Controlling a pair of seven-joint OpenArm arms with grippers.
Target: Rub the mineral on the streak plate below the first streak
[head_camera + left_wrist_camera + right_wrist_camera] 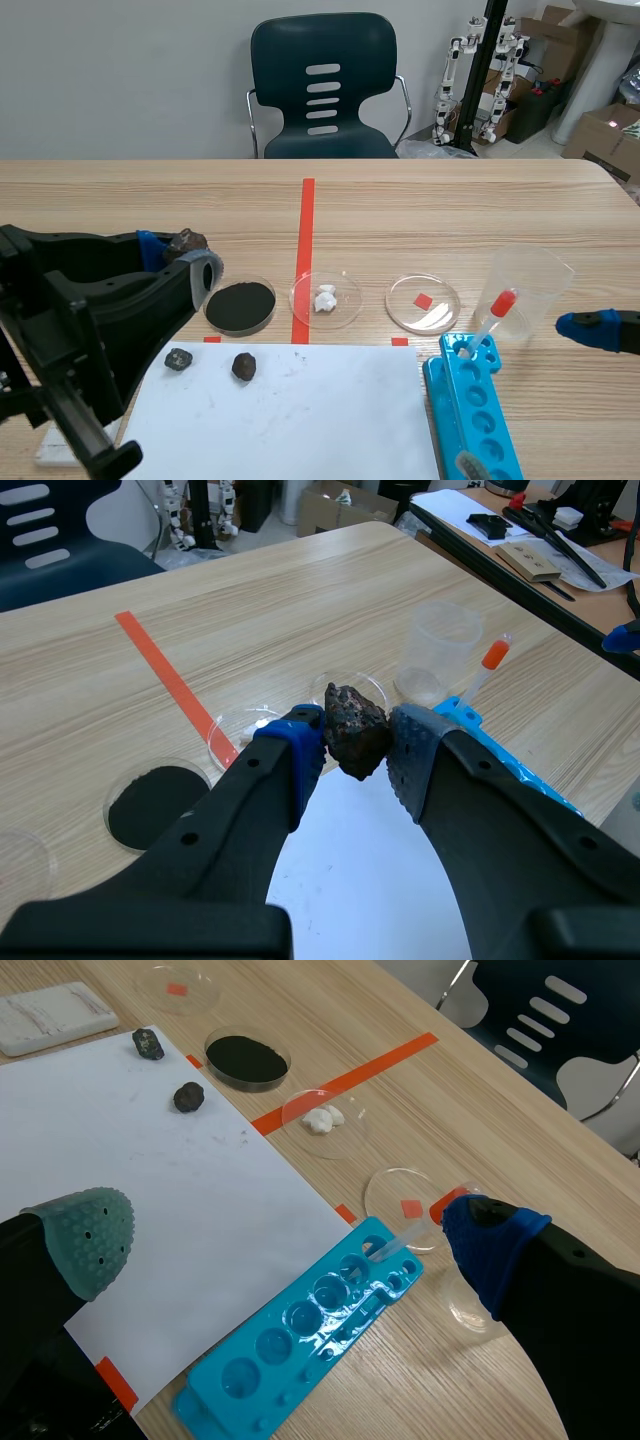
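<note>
Left gripper [355,744] is clamped on the dark mineral [350,718] above the table [250,600]; right gripper [290,1245] (fingers [88,1228] wide apart) has the blue tray [300,1345] ahead.

On my feed: a dish of black powder [209,310] sits beside a dish of white chunks [345,300]; a red-capped dropper [487,325] leans in a blue well tray [445,410]; a dark chair [322,85] beyond.

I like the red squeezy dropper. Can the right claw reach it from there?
Probably yes. The right claw is open and empty, and the dropper sticks up from the blue tray close by. The clear cup beside it might get bumped.
</note>
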